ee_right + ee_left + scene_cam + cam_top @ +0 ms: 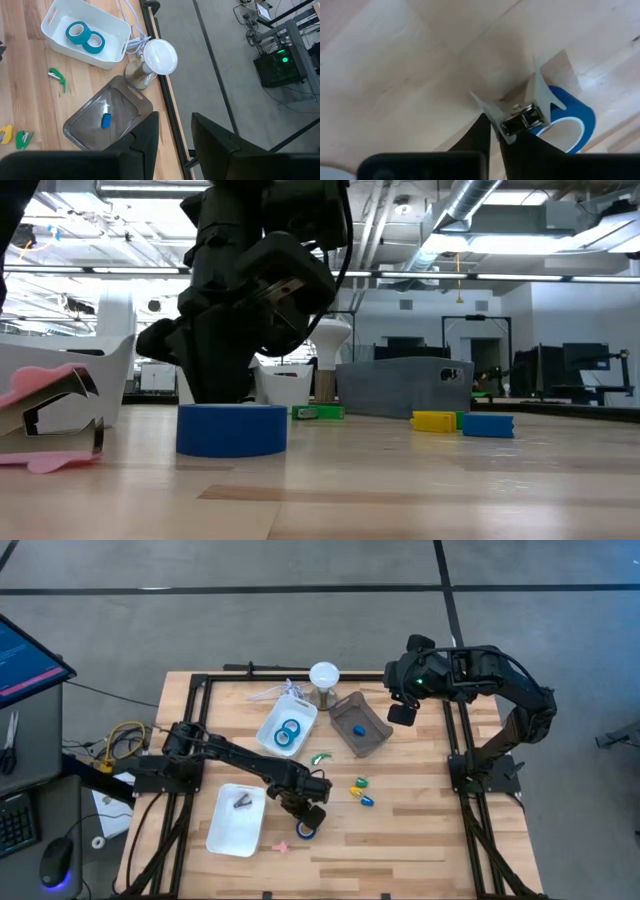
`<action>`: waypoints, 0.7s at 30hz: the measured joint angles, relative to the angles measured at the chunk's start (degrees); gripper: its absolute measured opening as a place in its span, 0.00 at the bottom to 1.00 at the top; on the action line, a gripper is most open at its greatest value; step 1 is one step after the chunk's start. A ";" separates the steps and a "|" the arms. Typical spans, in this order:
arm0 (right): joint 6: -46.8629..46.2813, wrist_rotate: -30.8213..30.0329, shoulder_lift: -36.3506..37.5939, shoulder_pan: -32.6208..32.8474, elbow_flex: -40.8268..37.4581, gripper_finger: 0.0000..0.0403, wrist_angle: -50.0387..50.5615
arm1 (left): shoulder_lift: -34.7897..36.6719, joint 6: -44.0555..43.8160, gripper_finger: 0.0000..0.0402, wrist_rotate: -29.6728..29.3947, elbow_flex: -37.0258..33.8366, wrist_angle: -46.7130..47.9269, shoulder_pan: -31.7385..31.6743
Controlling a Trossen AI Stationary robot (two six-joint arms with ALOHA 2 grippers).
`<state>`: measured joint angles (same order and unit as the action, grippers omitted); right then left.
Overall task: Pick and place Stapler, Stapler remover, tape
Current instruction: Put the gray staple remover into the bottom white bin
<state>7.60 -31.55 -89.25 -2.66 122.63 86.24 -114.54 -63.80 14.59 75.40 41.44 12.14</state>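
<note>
A blue tape roll (306, 829) lies flat on the wood near the table's near edge, also seen in the low view (232, 430). My left gripper (312, 812) hovers just above and beside it, shut on a small white stapler remover (517, 117) with metal claws. Two more blue tape rolls (82, 35) lie in a white bin (270, 735). A green stapler remover (320, 757) and small coloured staplers (360, 792) lie mid-table. My right gripper (402, 712) hangs open near the far edge, beside a grey bin (372, 740). My left gripper pinches the white stapler remover between its two fingers (481, 135), which come from above and slant down. The metal claw end (522, 120) sticks out past the fingertips. The remover is lifted clear of the table, just over the blue tape roll (572, 122).
A white tray (225, 830) at the near left holds a dark small object (243, 802). A pink stapler remover (50, 420) lies near the near edge. The grey bin holds a small blue item (106, 120). A white round lamp (323, 673) stands at the far edge.
</note>
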 joint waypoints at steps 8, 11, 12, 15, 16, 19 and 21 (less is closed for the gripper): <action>0.22 0.00 0.00 -0.26 0.00 0.27 -0.08 | 1.83 2.27 0.00 -2.98 -0.09 -0.99 -0.40; 0.37 0.00 0.00 -0.52 0.00 0.27 -0.09 | 4.36 3.32 0.00 -6.12 -0.09 -0.88 -1.06; 0.39 -0.02 0.00 -0.52 0.00 0.27 -0.09 | 5.56 3.38 0.00 -7.71 -0.09 -0.84 -1.35; 0.46 -0.02 0.00 -0.52 0.00 0.27 -0.09 | 9.99 3.49 0.00 -12.18 -0.09 0.86 -2.15; 0.46 -0.02 0.00 -0.52 0.00 0.27 -0.09 | 11.56 3.51 0.00 -13.54 -0.09 2.01 -2.38; 0.46 -0.03 0.00 -0.52 0.00 0.27 -0.09 | 16.80 3.06 0.00 -17.22 -0.09 8.58 -2.45; 0.48 -0.08 0.00 -0.52 0.00 0.27 -0.09 | 20.15 1.30 0.00 -18.12 -0.04 13.65 -1.94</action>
<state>8.08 -31.63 -89.25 -3.18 122.63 86.15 -94.39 -62.50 -3.53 75.35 55.10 10.20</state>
